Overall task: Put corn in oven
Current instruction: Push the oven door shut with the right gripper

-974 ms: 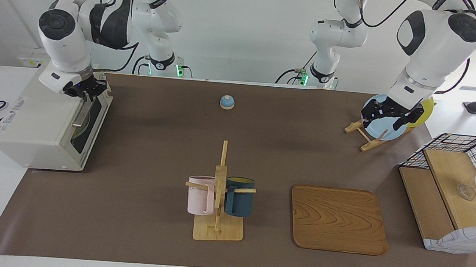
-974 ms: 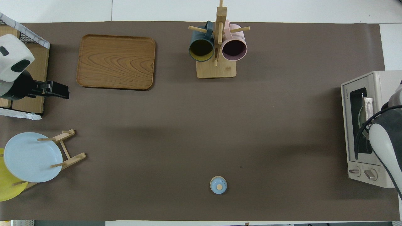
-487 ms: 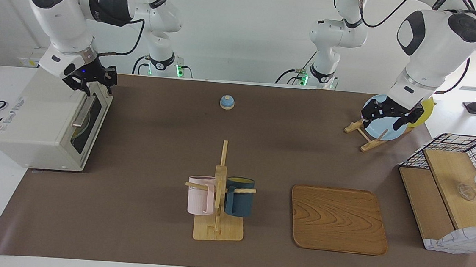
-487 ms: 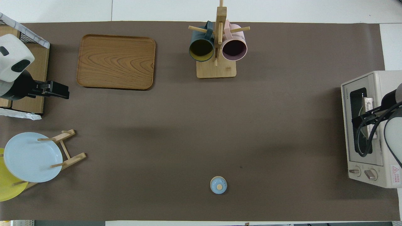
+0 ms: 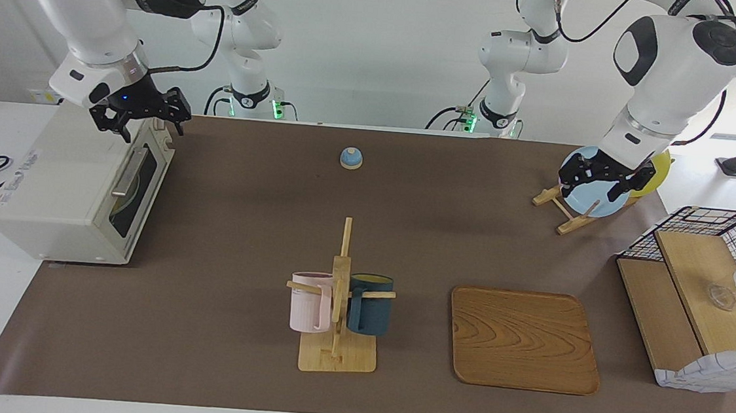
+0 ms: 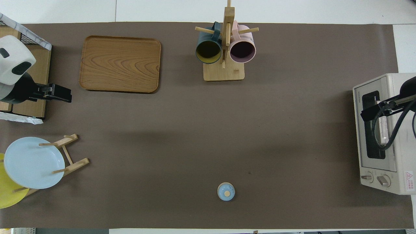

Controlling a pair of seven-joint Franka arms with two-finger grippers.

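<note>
The corn does not show in either view. The oven (image 5: 74, 187) (image 6: 385, 133) stands at the right arm's end of the bench (image 5: 242, 223) (image 6: 195, 136), its dark glass door closed, the metal bar handle across the door, two knobs at the end of its front that lies nearer to the robots. Something pale and round shows dimly through the glass; what it is cannot be told.

The right tool (image 5: 142, 113) (image 6: 378, 109) hangs in the air over the oven's top front edge, clear of the handle, its fingers spread apart and holding nothing. A black cable loops down from the arm over the door in the overhead view.

The left tool (image 5: 597, 175) (image 6: 53, 92) is up over the left arm's end of the bench, by the plate rack (image 5: 564, 212) (image 6: 70, 156); its fingers are spread apart. This arm waits.

The rack holds a light blue plate (image 5: 589, 197) (image 6: 32, 162) and a yellow plate (image 5: 656, 170) (image 6: 8, 195) standing on edge. Beside it, farther from the robots, is a wire-and-wood basket shelf (image 5: 702, 305) (image 6: 31, 68). A wooden tray (image 5: 523, 340) (image 6: 120, 64) lies flat on the bench. Near the middle of the edge farthest from the robots a wooden mug stand (image 5: 339, 309) (image 6: 226, 48) carries a pink mug (image 5: 310, 302) (image 6: 242, 50) and a dark blue mug (image 5: 370, 304) (image 6: 208, 51). A small blue bell (image 5: 351, 157) (image 6: 226, 191) sits alone, near the robots
</note>
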